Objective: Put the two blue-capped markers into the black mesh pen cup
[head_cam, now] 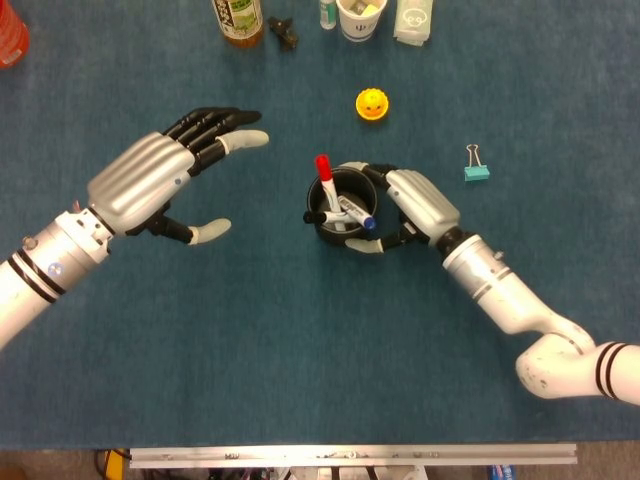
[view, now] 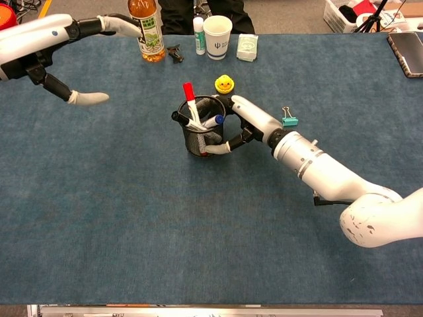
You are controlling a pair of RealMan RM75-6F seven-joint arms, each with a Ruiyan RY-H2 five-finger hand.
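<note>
The black mesh pen cup stands upright on the blue table mat near the middle. My right hand grips it from its right side, fingers round the rim and thumb against the wall. Inside lean a red-capped marker, a blue-capped marker and a black-tipped one. Only one blue cap shows plainly. My left hand hovers open and empty at the left, well away from the cup.
A yellow duck toy sits just behind the cup, with a teal binder clip to its right. Along the far edge stand a tea bottle, a paper cup, a white tube and a small packet.
</note>
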